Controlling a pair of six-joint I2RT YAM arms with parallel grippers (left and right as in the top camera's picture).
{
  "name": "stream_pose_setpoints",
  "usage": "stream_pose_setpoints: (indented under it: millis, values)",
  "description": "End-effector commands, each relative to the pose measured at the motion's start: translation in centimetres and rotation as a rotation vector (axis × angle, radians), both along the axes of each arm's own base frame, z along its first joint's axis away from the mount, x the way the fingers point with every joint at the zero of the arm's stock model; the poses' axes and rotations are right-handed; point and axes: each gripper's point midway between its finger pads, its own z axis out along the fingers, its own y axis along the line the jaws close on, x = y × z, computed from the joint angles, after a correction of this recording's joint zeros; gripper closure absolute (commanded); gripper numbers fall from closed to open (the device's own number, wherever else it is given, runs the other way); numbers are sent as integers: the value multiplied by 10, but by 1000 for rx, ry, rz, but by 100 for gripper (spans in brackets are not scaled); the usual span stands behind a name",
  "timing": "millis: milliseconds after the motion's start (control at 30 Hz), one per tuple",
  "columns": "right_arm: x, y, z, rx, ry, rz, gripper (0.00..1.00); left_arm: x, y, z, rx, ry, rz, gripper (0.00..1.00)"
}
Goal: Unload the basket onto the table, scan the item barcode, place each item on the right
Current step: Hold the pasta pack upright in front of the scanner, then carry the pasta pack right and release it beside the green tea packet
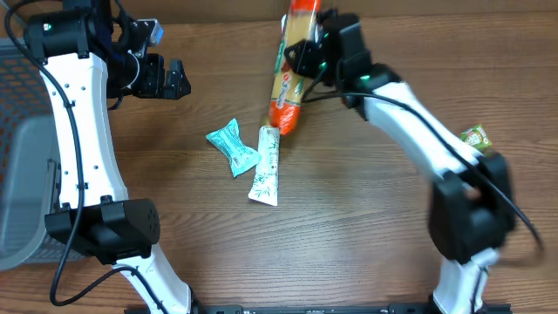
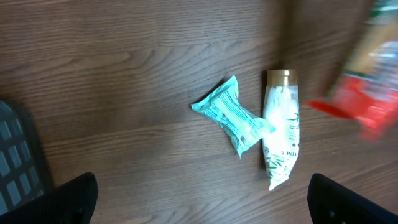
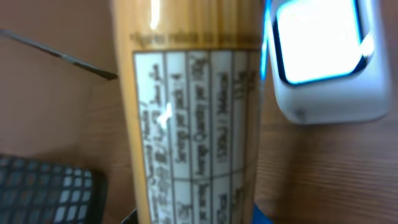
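While right hand [image 1: 307, 54] clamps pasta packet [image 1: 286, 96], left hand [image 1: 180, 78] spread apart, well away.

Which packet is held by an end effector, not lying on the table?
The long yellow-and-orange packet, gripped by the right end effector; the teal packet and white sachet lie loose on the table.

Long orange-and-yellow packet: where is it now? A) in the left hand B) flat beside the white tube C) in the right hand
C: the right hand is closed on the long orange-and-yellow packet; the left hand stands open and empty.
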Motion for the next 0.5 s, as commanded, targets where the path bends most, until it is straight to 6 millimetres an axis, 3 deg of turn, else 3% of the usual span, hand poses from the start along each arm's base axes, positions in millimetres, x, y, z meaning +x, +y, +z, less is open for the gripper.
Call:
stream_pose_setpoints:
  millis: [0,67,133,333,400,467]
  values:
    - [-36,-39,153,-11,-299,-23,96,2,-1,-2,-6,-2,-20,0]
    - [-49,-67,155,-65,-247,-96,96,2,-2,-2,-6,-2,-20,1]
    - [-59,-108,142,-131,-140,-240,96,2,-2,-2,-6,-2,-20,0]
    - [-94,-241,60,-327,264,-761,96,2,-2,-2,-6,-2,-20,0]
    - [-93,-264,34,-331,339,-852,96,2,-1,-2,-6,-2,-20,0]
    - [-80,-274,5,-304,379,-895,96,2,-2,-2,-6,-2,-20,0]
